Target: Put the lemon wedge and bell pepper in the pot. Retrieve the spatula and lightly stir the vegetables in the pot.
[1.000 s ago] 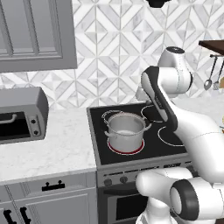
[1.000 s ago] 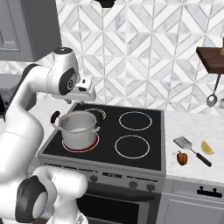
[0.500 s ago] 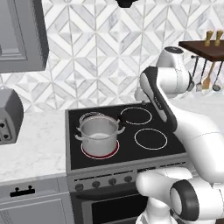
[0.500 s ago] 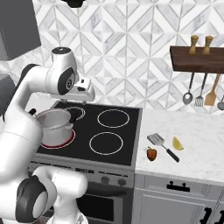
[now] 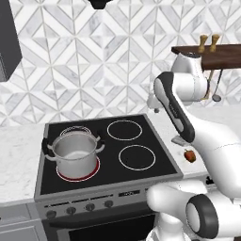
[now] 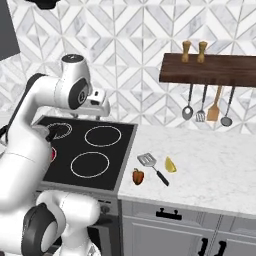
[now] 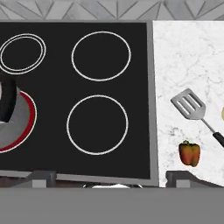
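A white robot arm stands before a black stove (image 6: 85,150) in a kitchen with patterned grey-and-white wall tiles. Its gripper (image 6: 98,107) is raised above the front right of the stove, away from the wall. In the hand view the two finger tips (image 7: 41,178) sit far apart at the bottom of the picture, so the jaws are spread wide, with nothing between them and nothing touched.

The steel pot (image 5: 75,153) stands on the front left burner, which glows red beneath it. Its pale inside looks empty.

To the right of the stove, on a white marble counter (image 6: 210,165), lie three small things close together. The spatula (image 6: 152,166) rests flat, its grey head toward the wall and its black handle pointing to the counter's front. The lemon wedge (image 6: 170,164) lies just to the right of the handle. The bell pepper (image 6: 138,176), orange-red, sits just to the left of the handle, near the stove's edge.

On the wall above, a dark wooden shelf (image 6: 210,69) carries hanging utensils (image 6: 206,105).
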Available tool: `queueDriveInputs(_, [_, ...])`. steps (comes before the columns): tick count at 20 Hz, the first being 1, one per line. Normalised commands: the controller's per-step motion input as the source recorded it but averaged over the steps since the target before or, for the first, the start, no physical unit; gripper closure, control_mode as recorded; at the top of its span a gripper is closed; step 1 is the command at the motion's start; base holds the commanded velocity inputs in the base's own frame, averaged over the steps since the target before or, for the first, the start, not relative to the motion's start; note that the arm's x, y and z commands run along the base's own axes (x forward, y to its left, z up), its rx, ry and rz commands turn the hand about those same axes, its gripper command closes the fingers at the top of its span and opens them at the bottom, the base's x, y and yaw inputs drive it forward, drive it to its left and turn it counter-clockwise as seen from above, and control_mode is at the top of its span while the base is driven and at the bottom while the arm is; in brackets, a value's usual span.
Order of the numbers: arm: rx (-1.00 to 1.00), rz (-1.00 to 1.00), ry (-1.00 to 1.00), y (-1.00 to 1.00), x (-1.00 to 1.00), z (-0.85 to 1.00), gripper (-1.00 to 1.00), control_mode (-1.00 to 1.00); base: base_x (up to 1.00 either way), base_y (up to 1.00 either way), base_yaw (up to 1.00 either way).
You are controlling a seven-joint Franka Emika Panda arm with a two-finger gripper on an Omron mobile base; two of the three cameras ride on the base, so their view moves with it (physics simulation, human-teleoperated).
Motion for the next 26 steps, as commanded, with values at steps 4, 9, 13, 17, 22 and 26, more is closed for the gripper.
queueDriveInputs(4, [0.0, 0.0, 0.0, 0.0, 0.0, 0.0, -1.0, 1.0, 0.97, -0.24, 0.0])
queueDriveInputs(9, [0.0, 0.0, 0.0, -0.48, -0.1, -0.05, -1.0, -1.0, 0.0, 0.0, 0.0])
queueDriveInputs(13, [0.0, 0.0, 0.04, -0.97, -0.13, -0.54, -1.0, -1.0, 0.0, 0.0, 0.0])
queueDriveInputs(17, [-0.02, 0.0, 0.07, -0.98, -0.06, -0.78, -1.0, -1.0, 0.0, 0.0, 0.0])
queueDriveInputs(22, [-0.04, 0.0, 0.15, -0.65, 0.05, -0.84, -1.0, -1.0, 0.0, 0.0, 0.0])
queueDriveInputs(26, [-0.07, 0.0, 0.11, -0.28, 0.0, -0.86, -1.0, -1.0, 0.0, 0.0, 0.0])
